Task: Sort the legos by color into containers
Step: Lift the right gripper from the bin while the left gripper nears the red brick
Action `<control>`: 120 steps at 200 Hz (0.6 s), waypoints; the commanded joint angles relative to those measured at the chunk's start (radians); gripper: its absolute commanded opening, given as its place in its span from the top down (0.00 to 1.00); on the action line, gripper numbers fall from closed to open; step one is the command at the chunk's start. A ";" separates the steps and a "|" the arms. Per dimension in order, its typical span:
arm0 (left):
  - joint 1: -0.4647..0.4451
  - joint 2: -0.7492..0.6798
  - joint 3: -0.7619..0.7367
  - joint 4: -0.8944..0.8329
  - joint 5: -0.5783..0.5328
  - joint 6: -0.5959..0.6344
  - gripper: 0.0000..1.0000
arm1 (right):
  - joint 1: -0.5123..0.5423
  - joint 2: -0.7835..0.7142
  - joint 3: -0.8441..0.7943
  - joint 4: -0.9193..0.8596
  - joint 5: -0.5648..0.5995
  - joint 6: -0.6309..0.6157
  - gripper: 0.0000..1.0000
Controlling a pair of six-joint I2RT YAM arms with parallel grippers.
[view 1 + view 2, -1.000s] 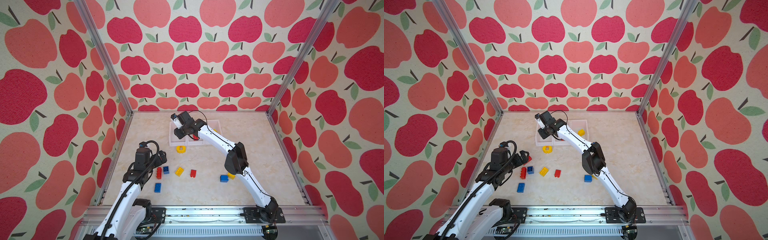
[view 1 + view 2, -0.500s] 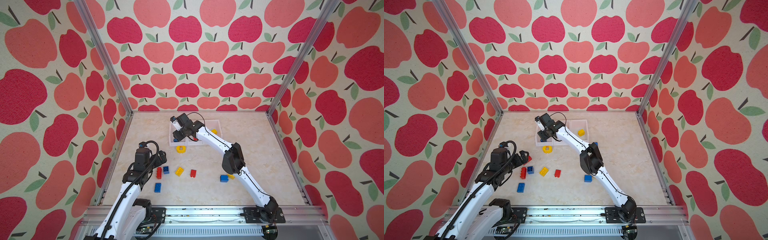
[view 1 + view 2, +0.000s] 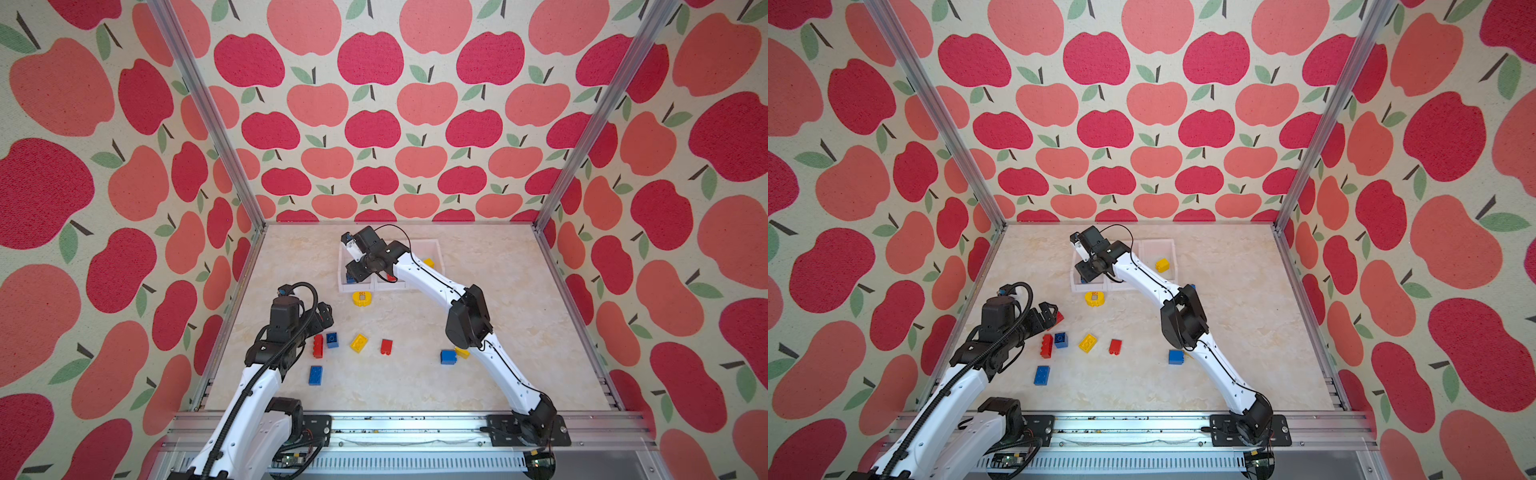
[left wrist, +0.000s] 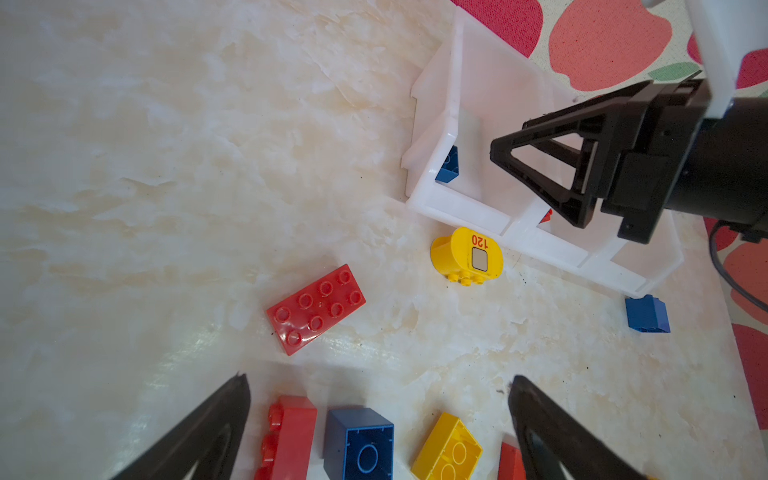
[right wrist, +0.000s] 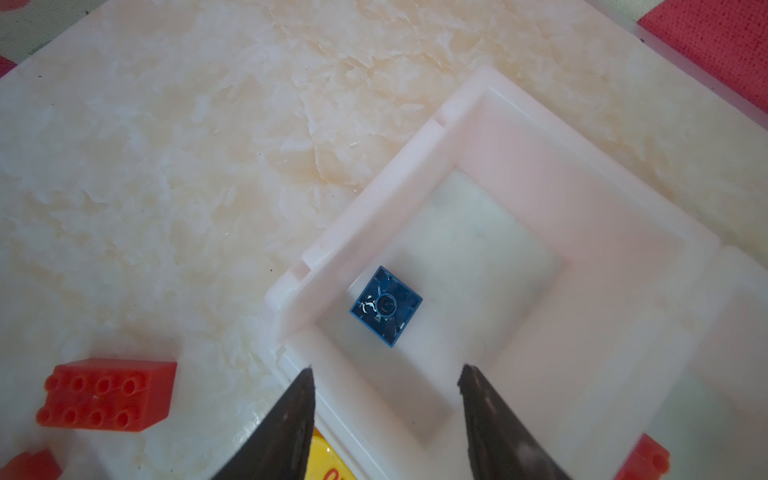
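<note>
In both top views the right gripper [image 3: 356, 271] hangs over the left-hand end of the row of three white plastic open bins [image 3: 434, 249] at the back of the marbled tabletop [image 3: 519, 311]; how its jaws stand cannot be told from here. A small yellow plastic brick [image 3: 1162, 264] lies in the right-hand bin. The left gripper [image 3: 1049, 312] hovers low at the front left beside loose studded bricks: a red oblong brick [image 3: 318, 345], a blue square brick [image 3: 331, 339], a yellow oblong brick [image 3: 358, 343] and a small red brick [image 3: 386, 346], with a blue oblong brick [image 3: 316, 375] nearer the front and a round yellow piece [image 3: 361, 298] just before the bins. In the left wrist view the left gripper's jaws stand wide apart with nothing gripped; a flat red eight-stud brick [image 4: 316, 309] lies ahead of them. In the right wrist view the right gripper's jaws are parted and empty above the end bin, where an upturned dark blue brick [image 5: 386, 305] lies on the floor near a corner.
</note>
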 commanded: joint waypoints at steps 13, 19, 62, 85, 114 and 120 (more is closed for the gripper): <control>0.006 0.029 0.056 -0.048 -0.018 -0.008 0.01 | 0.008 -0.163 -0.124 0.031 -0.012 0.018 0.38; 0.005 0.038 0.061 -0.056 -0.021 -0.004 0.01 | 0.008 -0.191 -0.159 0.041 -0.012 0.021 0.36; 0.004 0.127 0.125 -0.133 -0.046 -0.016 0.01 | 0.008 -0.398 -0.447 0.110 -0.015 0.052 0.28; 0.003 0.209 0.183 -0.209 -0.063 -0.057 0.01 | 0.008 -0.506 -0.598 0.122 -0.013 0.069 0.24; -0.001 0.308 0.247 -0.279 -0.072 -0.100 0.01 | 0.008 -0.657 -0.812 0.140 -0.002 0.100 0.17; -0.002 0.330 0.257 -0.285 -0.073 -0.109 0.01 | 0.008 -0.689 -0.855 0.144 0.001 0.107 0.16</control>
